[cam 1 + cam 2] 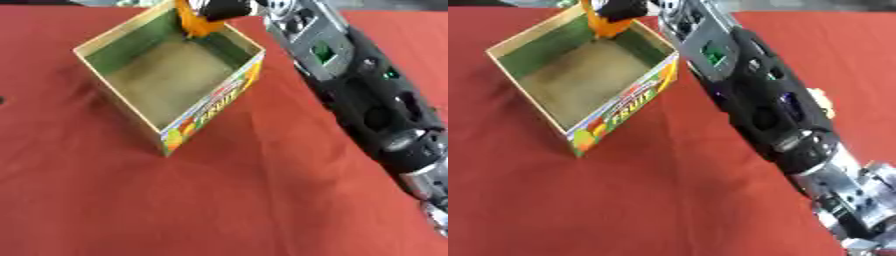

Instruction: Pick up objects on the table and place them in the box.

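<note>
An orange object (194,22), its shape hard to make out, hangs over the far corner of the open cardboard box (131,107), partly below the rim line and against the green inner wall. The right hand (229,7) holds it from the right side with dark fingers around it. The box has a bare brown floor, green inner walls and a colourful printed front panel with fruit pictures and lettering. It sits askew on a red tablecloth (262,200). The right arm (763,105), black and silver, runs from the lower right up to the box. A small pale thing (825,106) peeks out beside the arm.
</note>
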Motion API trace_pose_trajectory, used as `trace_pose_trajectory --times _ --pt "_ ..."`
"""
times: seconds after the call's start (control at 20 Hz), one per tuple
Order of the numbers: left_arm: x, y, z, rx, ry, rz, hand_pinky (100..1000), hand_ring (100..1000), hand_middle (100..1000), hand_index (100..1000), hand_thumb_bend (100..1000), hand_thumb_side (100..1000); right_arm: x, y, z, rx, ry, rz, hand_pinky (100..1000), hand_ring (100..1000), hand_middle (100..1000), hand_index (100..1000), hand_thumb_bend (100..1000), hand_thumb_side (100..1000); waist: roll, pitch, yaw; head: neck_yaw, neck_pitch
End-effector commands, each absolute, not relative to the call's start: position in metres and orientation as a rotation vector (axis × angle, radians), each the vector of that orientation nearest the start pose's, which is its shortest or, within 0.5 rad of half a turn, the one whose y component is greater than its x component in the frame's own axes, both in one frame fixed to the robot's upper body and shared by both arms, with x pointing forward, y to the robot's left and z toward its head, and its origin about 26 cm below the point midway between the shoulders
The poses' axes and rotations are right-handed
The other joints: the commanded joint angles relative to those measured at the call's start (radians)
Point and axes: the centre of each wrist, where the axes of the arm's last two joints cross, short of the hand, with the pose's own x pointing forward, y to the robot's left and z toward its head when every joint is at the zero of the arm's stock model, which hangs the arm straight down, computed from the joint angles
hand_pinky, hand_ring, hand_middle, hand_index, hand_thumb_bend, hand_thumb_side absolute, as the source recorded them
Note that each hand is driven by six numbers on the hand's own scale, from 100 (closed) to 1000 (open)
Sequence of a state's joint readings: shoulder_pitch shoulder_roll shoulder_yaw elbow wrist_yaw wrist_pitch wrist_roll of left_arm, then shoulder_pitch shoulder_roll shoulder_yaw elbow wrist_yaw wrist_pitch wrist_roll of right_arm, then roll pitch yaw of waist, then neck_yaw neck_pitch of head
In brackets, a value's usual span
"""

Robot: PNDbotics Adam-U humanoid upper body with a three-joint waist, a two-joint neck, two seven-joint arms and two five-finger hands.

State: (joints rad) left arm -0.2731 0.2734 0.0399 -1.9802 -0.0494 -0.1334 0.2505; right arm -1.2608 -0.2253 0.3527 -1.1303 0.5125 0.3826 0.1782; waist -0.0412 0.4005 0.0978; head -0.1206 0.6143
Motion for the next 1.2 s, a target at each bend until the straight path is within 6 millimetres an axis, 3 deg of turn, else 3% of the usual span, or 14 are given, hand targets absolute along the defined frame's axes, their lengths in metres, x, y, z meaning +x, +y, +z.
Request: trace_pose_trajectory --times 0.05,0.5,0.75,0.8,0.85,0.95,1.05,1.2 --pt "0.298 0.265 0.196 0.315 -2.441 -0.053 549 676 700 764 100 682 0.459 -0.080 0.321 -0.718 -1.838 1.092 685 753 457 659 100 244 0.005 -0.020 0.006 -0.012 -0.019" --pt "0.298 0.264 0.196 0.309 -2.442 -0.046 550 676 700 764 100 683 0.481 -0.090 0.285 -0.740 -1.710 1.224 730 817 579 771 100 380 0.002 -0.018 0.013 -0.026 -0.044" --pt "0.298 0.264 0.195 0.308 -2.437 -0.044 550 677 700 764 100 683 0.485 -0.094 0.279 -0.752 -1.617 1.268 820 931 793 939 100 641 0.004 -0.021 0.010 -0.030 -0.039" --pt "0.298 0.264 0.195 0.308 -2.436 -0.044 550 677 700 764 100 683 0.484 -0.094 0.281 -0.755 -1.610 1.272 826 937 800 944 100 653 0.004 -0.022 0.008 -0.029 -0.037" --pt "0.298 0.264 0.195 0.307 -2.435 -0.044 550 677 700 764 100 683 0.483 -0.094 0.284 -0.764 -1.610 1.274 867 981 845 974 131 735 0.005 -0.023 0.007 -0.028 -0.035" --pt "0.298 0.265 0.195 0.307 -2.432 -0.045 550 677 701 764 100 683 0.480 -0.093 0.291 -0.794 -1.621 1.273 889 1000 865 996 372 796 0.006 -0.025 0.005 -0.028 -0.031" --pt "0.298 0.265 0.194 0.308 -2.429 -0.044 550 678 701 764 100 683 0.477 -0.092 0.299 -0.816 -1.650 1.258 895 1000 874 1000 486 817 0.007 -0.029 0.002 -0.028 -0.026" --pt "0.297 0.265 0.193 0.310 -2.423 -0.042 550 678 701 764 100 684 0.470 -0.091 0.312 -0.825 -1.701 1.231 896 1000 876 1000 546 830 0.008 -0.035 -0.004 -0.026 -0.017"
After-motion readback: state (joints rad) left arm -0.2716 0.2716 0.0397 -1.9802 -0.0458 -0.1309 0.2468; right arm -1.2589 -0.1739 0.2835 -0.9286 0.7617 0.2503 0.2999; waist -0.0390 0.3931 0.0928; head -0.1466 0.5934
